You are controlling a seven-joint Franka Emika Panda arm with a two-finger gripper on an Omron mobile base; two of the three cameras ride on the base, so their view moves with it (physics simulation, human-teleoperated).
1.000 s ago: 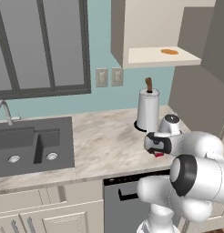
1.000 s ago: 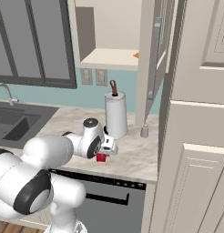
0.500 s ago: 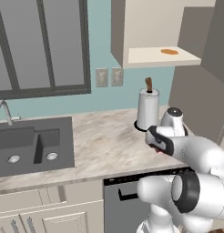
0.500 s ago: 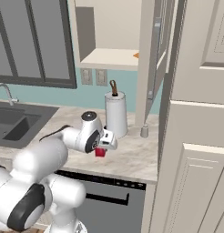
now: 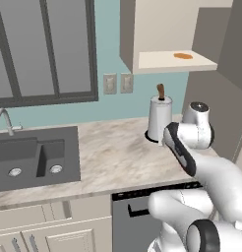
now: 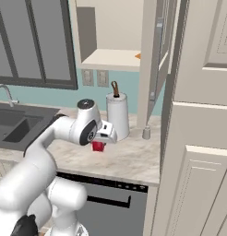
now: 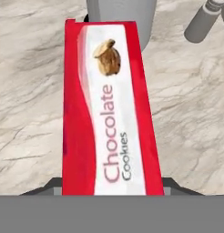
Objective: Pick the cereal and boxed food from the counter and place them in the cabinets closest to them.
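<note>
Between the finger tips of the gripper (image 7: 111,189), at the near edge of the hand view: a red and white box of chocolate cookies (image 7: 109,113). Narrowed on it, one tip against each long side, so gripping the box. Printed with "Chocolate Cookies" and a picture of a cookie, and running away from the hand toward the far side.

Under and around the box: the marbled counter (image 7: 186,113). Cannot tell whether the box rests on the stone or hangs just above it.

From the right base view: gripper (image 6: 100,140) pointing down over the counter (image 6: 129,156), with the red box (image 6: 98,146) just below the white hand. Below the counter edge, a dark dishwasher front (image 6: 101,198).

Just behind the box: a white paper towel roll (image 6: 117,115) on a stand, upright, near but not touching. Seen too from the left base view (image 5: 159,118). To the right of the roll, a small grey shaker (image 6: 146,133), apart from it.

Further left along the counter (image 5: 108,157): a dark sink (image 5: 29,155).

On the blue wall behind: two pale outlets (image 5: 118,83).

Above the roll: the cabinet (image 6: 110,59) with its door (image 6: 157,55) swung open, showing the pale shelf (image 5: 167,61). On that shelf, something small and orange (image 5: 183,56), too small to name.
</note>
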